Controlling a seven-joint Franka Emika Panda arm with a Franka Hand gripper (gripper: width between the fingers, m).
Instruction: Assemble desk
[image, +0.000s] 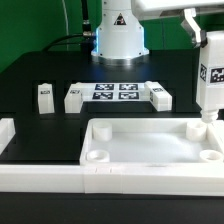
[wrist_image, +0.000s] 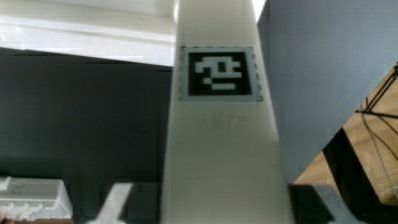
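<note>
The gripper was clamped on the upper part of a white leg, holding it upright at the exterior view's right. The arm reached down to it from that view's upper right corner. In the wrist view the same leg filled the middle of the frame, and its black-and-white tag faced the camera. The fingers themselves could not be made out there.

The leg's lower end was at the near right corner of the desk panel, over a corner hole; whether it touched could not be told. The panel lay rim up on the black table. Behind it lay the marker board, flanked by three spare legs. White rails ran along the front and the exterior view's left.
</note>
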